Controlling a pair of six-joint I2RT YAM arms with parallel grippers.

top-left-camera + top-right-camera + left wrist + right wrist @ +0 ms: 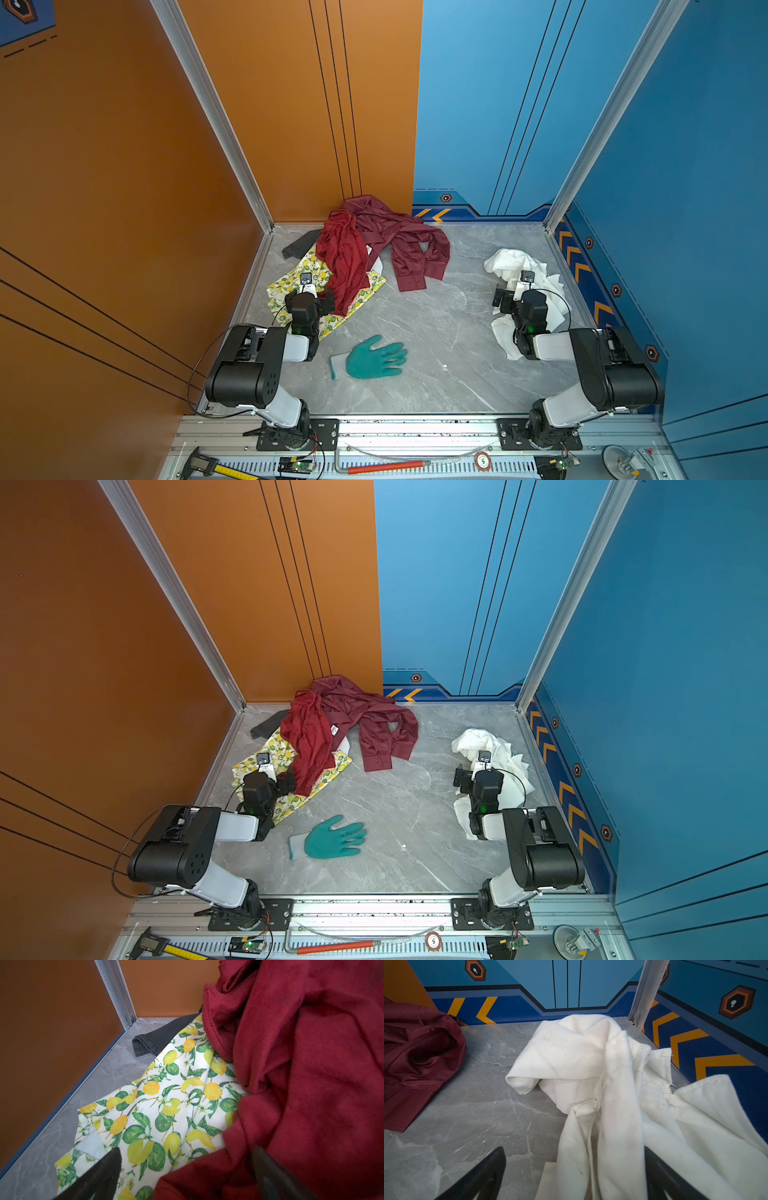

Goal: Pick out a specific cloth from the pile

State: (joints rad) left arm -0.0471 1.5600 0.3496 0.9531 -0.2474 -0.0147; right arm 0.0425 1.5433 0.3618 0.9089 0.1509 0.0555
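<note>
The cloth point(510, 262) lay at about 3 o'clock on the counter point(436, 324), well apart from the pile point(374, 245), which sat at about 11 o'clock. We judged the separating step done, since no part of the white fabric touched the other pieces.

Its long axis ran roughly from 12 to 6 o'clock in both top views. The thick, rounded bunch pointed at 12 o'clock, toward the back wall, and a creased band trailed down to 6 o'clock, toward the arm's base.

The right pincer point(574, 1150) hung over that band with its fingers spread wide and pinched nothing. The band passed between the two fingers. If the cloth had to be lifted, the next move called for lowering onto the band and closing across its width. Otherwise only a clean withdrawal remained.

The left pincer point(187, 1150) was spread too and empty. It hung at the pile's 7 o'clock edge, over the lemon-print cloth point(166, 1093) and beside the red cloth point(311, 1084).

In the pile, the maroon satin shirt point(409, 245) lay at 3 o'clock and the dark grey piece point(297, 246) at 9 o'clock.

A teal glove point(376, 359) lay alone at about 7 o'clock on the counter.
</note>
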